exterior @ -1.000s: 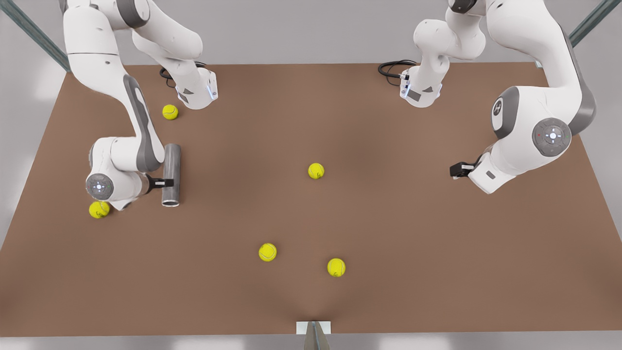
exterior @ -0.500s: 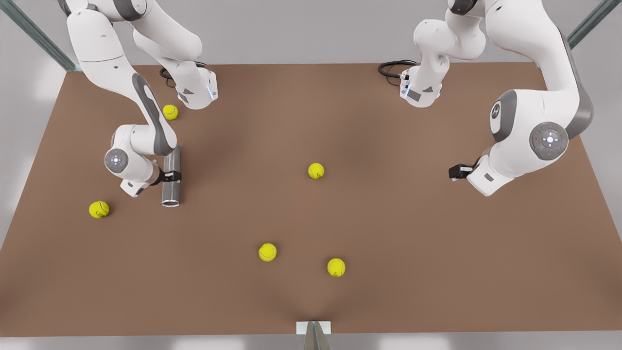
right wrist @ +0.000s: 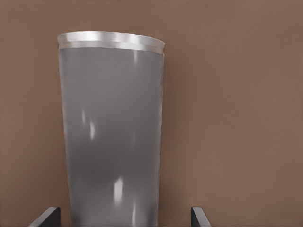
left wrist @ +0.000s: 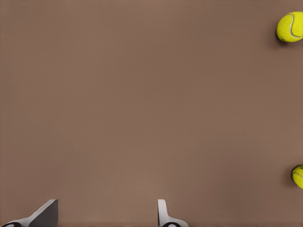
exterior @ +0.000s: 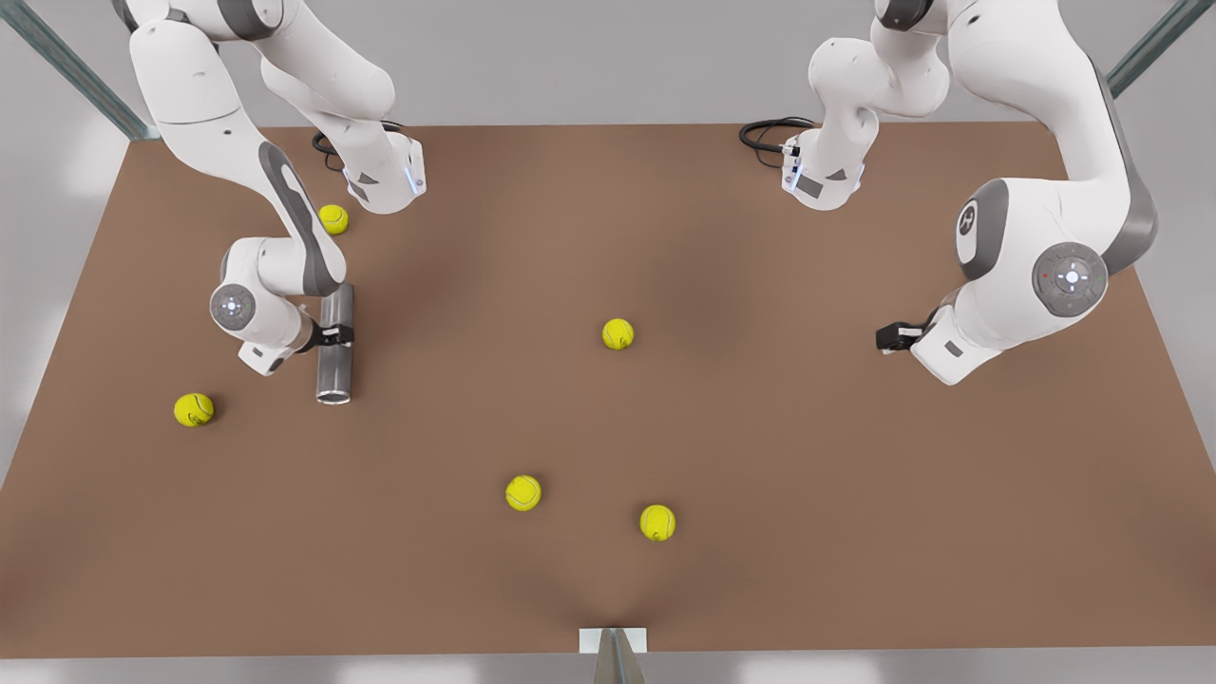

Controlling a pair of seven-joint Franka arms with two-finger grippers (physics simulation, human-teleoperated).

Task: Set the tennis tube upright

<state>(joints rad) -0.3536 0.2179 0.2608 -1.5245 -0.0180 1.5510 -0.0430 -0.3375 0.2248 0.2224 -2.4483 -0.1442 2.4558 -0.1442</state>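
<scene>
Right gripper sits over the tennis tube on the front view's left, and I read its fingers as spread. In the right wrist view the two fingertips stand wider than the tube's grey wall, one on each side with brown table showing in the gaps, so I see a straddle and no clamp. The tube lies flat on the brown table, its long axis running from the far side toward the near edge. The lighter rim is at the near end, and the gripper crosses it a little beyond the middle, toward the far end.

Left gripper hangs over bare table on the front view's right, well apart from the tube; that arm waits. From its wrist camera I see the fingers parted with nothing between them, and two tennis balls at the frame's edge.

I count five yellow tennis balls in the front view: one beyond the tube near the arm's base, one toward the table's left edge, one near the middle, and two closer to the near edge. None touches the tube
</scene>
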